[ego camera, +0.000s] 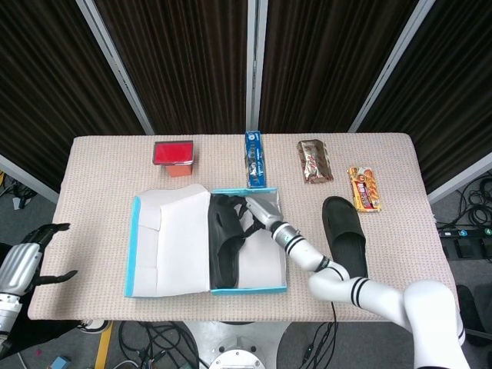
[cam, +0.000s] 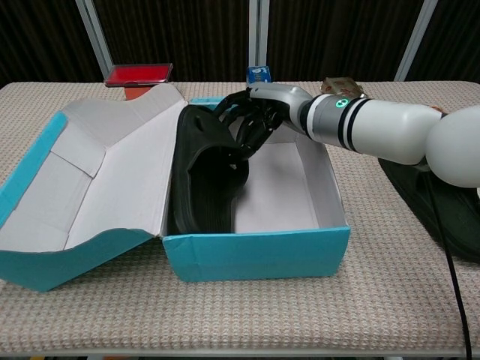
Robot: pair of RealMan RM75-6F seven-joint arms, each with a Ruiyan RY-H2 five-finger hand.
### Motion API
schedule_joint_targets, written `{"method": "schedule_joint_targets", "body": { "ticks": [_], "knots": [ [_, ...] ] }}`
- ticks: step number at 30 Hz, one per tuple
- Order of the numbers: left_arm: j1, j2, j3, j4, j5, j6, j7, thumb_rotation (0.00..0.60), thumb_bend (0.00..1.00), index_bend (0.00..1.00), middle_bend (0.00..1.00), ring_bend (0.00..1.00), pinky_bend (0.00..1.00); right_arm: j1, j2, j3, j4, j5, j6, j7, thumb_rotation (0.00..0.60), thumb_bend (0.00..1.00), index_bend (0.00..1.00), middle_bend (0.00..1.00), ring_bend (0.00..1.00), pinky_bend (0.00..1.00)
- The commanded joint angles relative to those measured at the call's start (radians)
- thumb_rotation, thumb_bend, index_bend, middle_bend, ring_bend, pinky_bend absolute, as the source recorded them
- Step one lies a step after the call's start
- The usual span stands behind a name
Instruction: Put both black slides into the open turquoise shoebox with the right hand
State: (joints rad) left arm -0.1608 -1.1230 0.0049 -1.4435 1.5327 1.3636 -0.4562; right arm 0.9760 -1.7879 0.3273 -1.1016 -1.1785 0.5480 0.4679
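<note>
A: Turquoise shoebox (ego camera: 250,289) (cam: 259,252) is the anchor here, lid flapped open to its left side, white inside. One black slide (ego camera: 224,240) (cam: 206,176) is in the box, standing on its edge against the left wall where the lid hinges.

B: Right hand?

A: Right hand (ego camera: 257,209) (cam: 259,118) reaches in over the box's back right corner, fingers (cam: 241,129) curled round the top of that slide's strap. So it has hold of the slide, closed on it. White forearm with black bands runs off to the right of the box.

B: Second slide?

A: Second black slide (ego camera: 344,237) (cam: 429,202) lies flat on the table (ego camera: 100,200) (cam: 390,300), right of the box and apart from it, partly behind the arm in the chest view.

B: Left hand?

A: Left hand (ego camera: 31,257), head view only, off the table edge well left of the box. Fingers spread, nothing in it.

B: Other stuff?

A: Behind the box: red container (ego camera: 172,154) (cam: 139,75) back left, blue packet (ego camera: 254,157) (cam: 258,73) just behind the back wall, brown snack wrapper (ego camera: 314,161) (cam: 343,86) back right, orange snack packet (ego camera: 364,188) farther right, beyond the loose slide.
</note>
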Motion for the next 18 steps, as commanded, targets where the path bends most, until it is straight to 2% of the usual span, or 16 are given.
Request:
{"method": "schedule_joint_targets", "body": {
  "ticks": [1,6,11,15,18],
  "knots": [
    [-0.001,0.001,0.000,-0.002,0.001,0.001,0.001,0.600,0.04,0.18,0.22,0.12,0.18,-0.003,0.024,-0.001,-0.020,-0.021,-0.011,0.022,0.600,0.00,0.07,0.19,0.01,0.21],
    [-0.004,0.001,-0.002,-0.012,-0.002,-0.003,0.010,0.600,0.04,0.18,0.22,0.12,0.18,-0.011,0.060,-0.002,-0.056,-0.038,0.000,0.026,0.600,0.00,0.01,0.13,0.00,0.19],
    [-0.005,0.004,-0.003,-0.024,-0.003,-0.004,0.017,0.600,0.04,0.18,0.22,0.12,0.18,-0.029,0.110,-0.002,-0.125,-0.039,0.026,0.012,0.600,0.00,0.00,0.12,0.00,0.19],
    [-0.006,0.007,-0.005,-0.034,-0.004,-0.003,0.024,0.600,0.04,0.18,0.22,0.12,0.18,-0.054,0.187,0.007,-0.235,-0.043,0.060,0.000,0.600,0.00,0.00,0.12,0.00,0.19],
    [-0.009,0.008,-0.006,-0.041,-0.006,-0.006,0.029,0.600,0.04,0.18,0.22,0.12,0.18,-0.080,0.280,0.024,-0.350,-0.042,0.093,-0.020,0.600,0.00,0.00,0.13,0.00,0.19]
  ]
}}
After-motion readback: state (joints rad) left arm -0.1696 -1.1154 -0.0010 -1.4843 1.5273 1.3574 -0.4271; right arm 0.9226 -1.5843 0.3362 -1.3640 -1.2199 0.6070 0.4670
